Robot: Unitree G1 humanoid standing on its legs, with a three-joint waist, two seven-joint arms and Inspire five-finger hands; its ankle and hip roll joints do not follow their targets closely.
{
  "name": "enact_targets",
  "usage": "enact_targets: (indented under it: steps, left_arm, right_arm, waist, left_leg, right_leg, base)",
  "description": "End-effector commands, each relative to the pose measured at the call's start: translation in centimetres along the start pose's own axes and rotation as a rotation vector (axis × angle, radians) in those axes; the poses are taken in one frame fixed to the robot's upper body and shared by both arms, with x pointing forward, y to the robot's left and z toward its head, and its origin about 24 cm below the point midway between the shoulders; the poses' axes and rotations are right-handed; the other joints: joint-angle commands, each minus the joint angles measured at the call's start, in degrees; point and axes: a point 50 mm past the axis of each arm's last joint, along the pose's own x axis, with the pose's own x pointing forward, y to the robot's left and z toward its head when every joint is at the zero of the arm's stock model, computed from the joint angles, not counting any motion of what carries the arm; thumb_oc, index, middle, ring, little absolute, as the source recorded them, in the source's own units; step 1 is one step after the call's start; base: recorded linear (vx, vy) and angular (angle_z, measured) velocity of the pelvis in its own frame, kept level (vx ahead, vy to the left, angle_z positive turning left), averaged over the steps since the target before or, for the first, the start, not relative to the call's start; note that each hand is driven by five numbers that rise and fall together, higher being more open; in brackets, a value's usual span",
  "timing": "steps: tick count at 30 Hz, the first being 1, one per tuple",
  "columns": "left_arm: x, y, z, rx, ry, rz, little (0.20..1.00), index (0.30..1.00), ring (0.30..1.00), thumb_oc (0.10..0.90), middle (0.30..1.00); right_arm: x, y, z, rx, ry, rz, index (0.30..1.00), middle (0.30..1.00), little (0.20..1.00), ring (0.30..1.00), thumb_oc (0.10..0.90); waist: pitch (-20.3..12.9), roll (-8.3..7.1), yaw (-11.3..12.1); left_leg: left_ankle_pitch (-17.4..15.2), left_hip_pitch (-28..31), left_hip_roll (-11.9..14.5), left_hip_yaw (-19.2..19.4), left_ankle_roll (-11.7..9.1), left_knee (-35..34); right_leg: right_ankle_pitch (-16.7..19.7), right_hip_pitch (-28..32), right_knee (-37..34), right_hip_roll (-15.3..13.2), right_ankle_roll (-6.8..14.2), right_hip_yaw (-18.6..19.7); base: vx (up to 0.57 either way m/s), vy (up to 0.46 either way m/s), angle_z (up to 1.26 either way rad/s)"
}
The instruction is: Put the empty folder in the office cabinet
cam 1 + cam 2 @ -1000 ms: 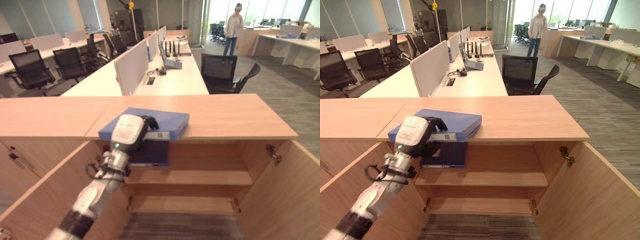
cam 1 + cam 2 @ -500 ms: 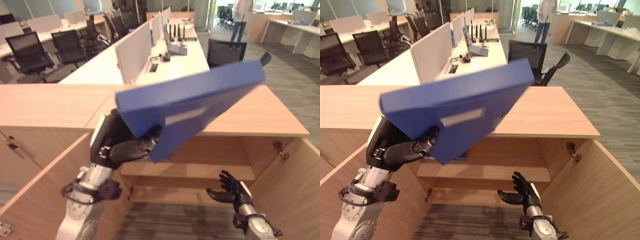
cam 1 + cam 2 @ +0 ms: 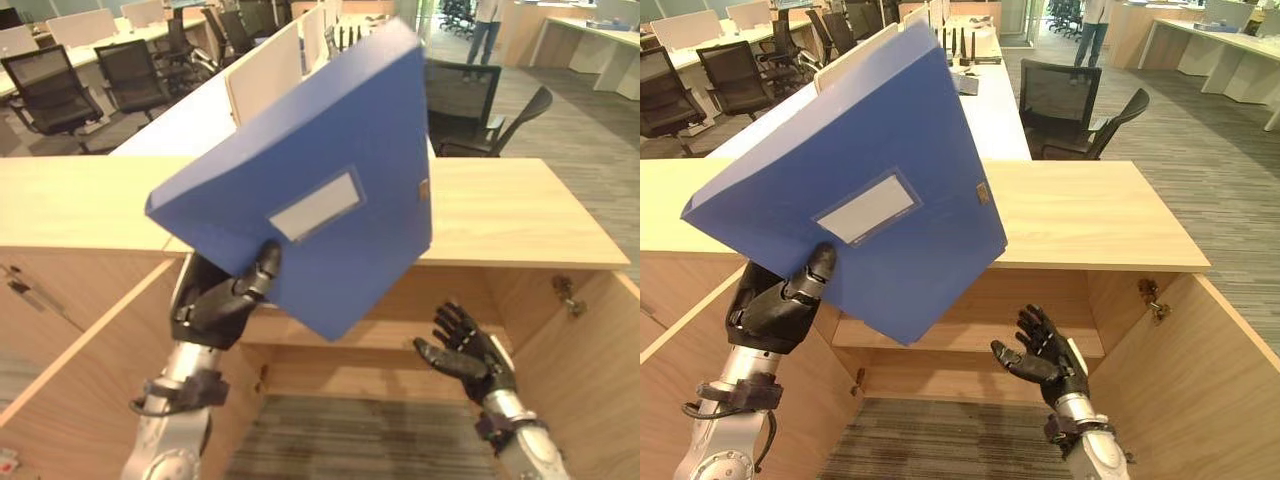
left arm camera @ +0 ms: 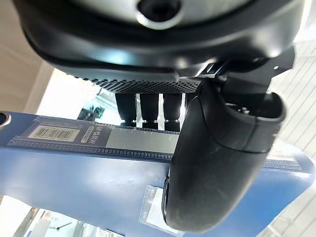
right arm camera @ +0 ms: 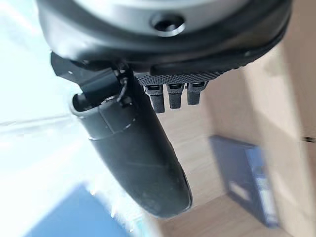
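The blue folder (image 3: 310, 190) fills the upper middle of the left eye view, lifted off the wooden surface (image 3: 520, 215) and tilted, its broad face with a pale label pocket turned toward the camera and its lowest corner hanging in front of the open cabinet (image 3: 380, 350). The left hand (image 3: 220, 305), at the lower left of the frame, grips the folder at its lower left edge: the thumb lies on the front face and the fingers go behind. In the left wrist view the thumb presses across the folder's spine beside a long label strip, with the fingers (image 4: 148, 108) curled over the far side.

The right hand (image 3: 470, 350) sits at the lower right of the frame, palm facing left and fingers spread wide, holding nothing, just below and to the right of the folder's low corner and apart from it.

Both cabinet doors stand open at the frame's lower corners. In the right wrist view a second blue folder (image 5: 244, 180) lies on wood. Office desks and black chairs (image 3: 60, 90) fill the top of the frame, and a person (image 3: 1095, 25) stands at the upper right.
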Motion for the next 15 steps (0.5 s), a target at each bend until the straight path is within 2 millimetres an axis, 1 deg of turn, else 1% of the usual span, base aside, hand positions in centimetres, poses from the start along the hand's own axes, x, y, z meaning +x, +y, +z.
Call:
enact_targets:
  steps: [1,2,3,5,7,8,10,11,12,13,15]
  left_arm:
    - [2.0,-2.6,2.3,-0.118,-0.137,-0.239,0.300,0.300,0.300,0.400,0.300]
    - [2.2,-2.9,1.6,-0.180,-0.081,-0.283,0.300,0.300,0.300,0.400,0.300]
    - [2.3,-2.9,1.6,-0.181,-0.080,-0.285,0.300,0.300,0.300,0.400,0.300]
    - [2.2,-3.5,-0.1,-0.268,0.060,-0.346,0.300,0.300,0.300,0.400,0.300]
    - [2.0,-3.9,-0.9,-0.309,0.135,-0.380,0.300,0.300,0.300,0.400,0.300]
    - [1.7,-4.2,-1.8,-0.334,0.210,-0.404,0.300,0.300,0.300,0.400,0.300]
    - [1.3,-4.6,-2.3,-0.342,0.293,-0.444,0.300,0.300,0.300,0.400,0.300]
    - [1.0,-4.4,-2.7,-0.329,0.358,-0.460,0.300,0.300,0.300,0.400,0.300]
    - [0.3,-3.4,-2.7,-0.265,0.442,-0.448,0.300,0.300,0.300,0.400,0.300]
    - [0.0,-3.0,-2.6,-0.244,0.462,-0.443,0.300,0.300,0.300,0.400,0.300]
    - [-0.5,-1.1,-2.0,-0.149,0.502,-0.402,0.300,0.300,0.300,0.400,0.300]
  right_arm:
    - [2.5,1.6,6.7,0.005,-0.346,0.131,0.900,0.900,0.900,0.900,0.800]
    - [2.5,1.6,7.5,0.036,-0.387,0.142,0.900,0.900,0.900,0.900,0.800]
    - [2.5,1.6,7.5,0.037,-0.388,0.141,0.900,0.900,0.900,0.900,0.800]
    - [2.9,1.2,7.9,0.027,-0.401,0.119,0.900,0.900,0.900,0.900,0.800]
    - [3.2,1.1,7.8,0.018,-0.389,0.116,0.900,0.900,0.900,0.900,0.800]
    - [3.4,1.3,7.6,0.021,-0.374,0.127,0.900,0.900,0.900,0.900,0.800]
    - [3.6,1.4,7.0,0.033,-0.350,0.135,0.900,0.900,0.900,0.900,0.800]
    - [3.6,1.3,6.8,0.034,-0.341,0.136,0.900,0.900,0.900,0.900,0.800]
    - [3.3,1.1,7.0,0.033,-0.344,0.144,0.900,0.900,0.900,0.900,0.800]
    - [3.1,1.1,7.3,0.030,-0.356,0.151,0.900,0.900,0.900,0.900,0.800]
    - [2.9,0.6,8.6,-0.002,-0.405,0.157,0.900,0.900,0.900,0.900,0.800]
  waist:
    - [-2.88,-3.50,-0.45]
    - [-2.86,-3.42,-0.68]
    - [-2.85,-3.45,-0.62]
    - [-2.98,-3.33,-1.15]
    - [-2.95,-3.32,-1.35]
    - [-2.90,-3.25,-1.50]
    - [-2.87,-3.19,-1.54]
    - [-2.92,-3.11,-1.57]
    - [-3.18,-2.98,-1.60]
    - [-3.24,-2.98,-1.61]
    - [-3.45,-2.97,-1.38]
  left_leg:
    - [-3.46,1.40,0.39,-5.99,-2.30,-0.33]
    - [-3.42,1.39,0.40,-5.97,-2.23,-0.33]
    - [-3.42,1.39,0.41,-5.97,-2.23,-0.33]
    - [-3.38,1.44,0.33,-5.82,-2.16,-0.33]
    - [-3.35,1.46,0.25,-5.79,-2.10,-0.33]
    - [-3.32,1.45,0.21,-5.76,-2.07,-0.33]
    - [-3.25,1.41,0.18,-5.71,-2.05,-0.33]
    - [-3.21,1.40,0.15,-5.62,-2.05,-0.33]
    - [-3.20,1.45,0.09,-5.55,-2.11,-0.33]
    - [-3.17,1.46,0.07,-5.52,-2.16,-0.33]
    - [-3.11,1.43,0.11,-5.59,-2.24,-0.33]
  right_leg:
    - [-1.05,1.77,0.40,-1.71,3.64,0.27]
    - [-0.95,1.71,0.40,-1.67,3.70,0.45]
    - [-0.95,1.71,0.40,-1.67,3.70,0.45]
    - [-0.74,1.61,0.40,-1.64,3.90,0.57]
    - [-0.58,1.54,0.40,-1.57,3.98,0.69]
    - [-0.50,1.50,0.40,-1.50,4.05,0.70]
    - [-0.45,1.41,0.40,-1.45,4.13,0.83]
    - [-0.36,1.43,0.40,-1.40,4.20,0.80]
    - [-0.34,1.38,0.40,-1.34,4.29,0.86]
    - [-0.34,1.38,0.40,-1.32,4.34,0.83]
    - [-0.28,1.29,0.40,-1.42,4.51,0.73]
  base:
    - [0.00,0.000,0.00]
    - [0.00,0.000,0.00]
    - [0.00,0.000,0.00]
    - [0.00,0.000,0.00]
    - [0.00,0.000,0.00]
    - [0.00,0.000,0.00]
    - [0.00,0.000,0.00]
    - [0.00,0.000,0.00]
    - [0.00,0.000,0.00]
    - [0.00,0.000,0.00]
    - [0.00,0.000,0.00]
